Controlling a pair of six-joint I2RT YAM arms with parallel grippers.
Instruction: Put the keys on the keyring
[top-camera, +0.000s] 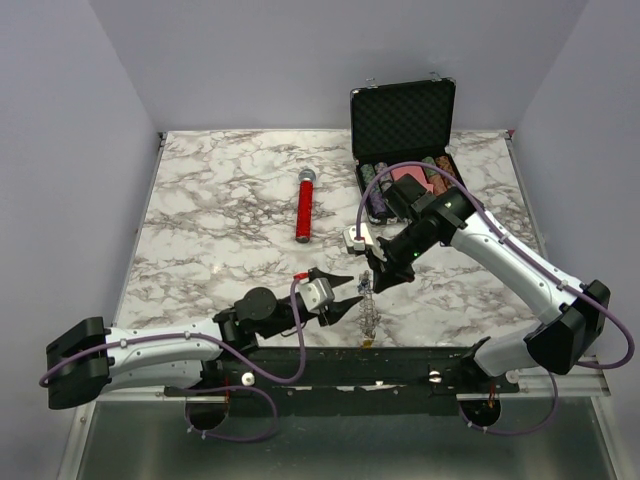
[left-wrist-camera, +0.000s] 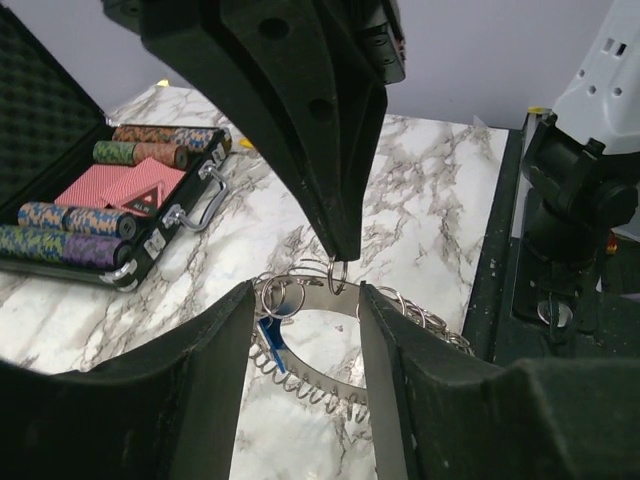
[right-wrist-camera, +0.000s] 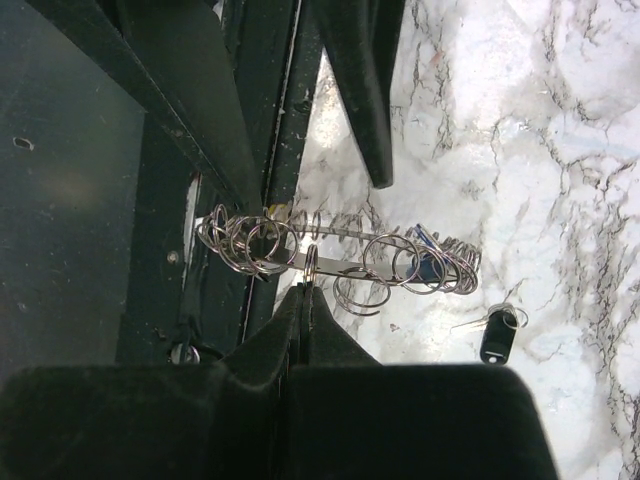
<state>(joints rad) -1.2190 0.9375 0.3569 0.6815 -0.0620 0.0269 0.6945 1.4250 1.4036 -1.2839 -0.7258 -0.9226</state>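
Note:
The keyring is a thin metal band hung with several small split rings, held up in the air near the table's front edge. My right gripper is shut on one small ring at the top of the keyring band. My left gripper is open, its jaws either side of the band without touching it. A blue-headed key hangs on the keyring and also shows in the right wrist view. A black-headed key lies loose on the marble below the keyring.
An open black case with poker chips and cards stands at the back right. A red-handled microphone lies mid-table. The black base rail runs in front of the keyring at the near edge.

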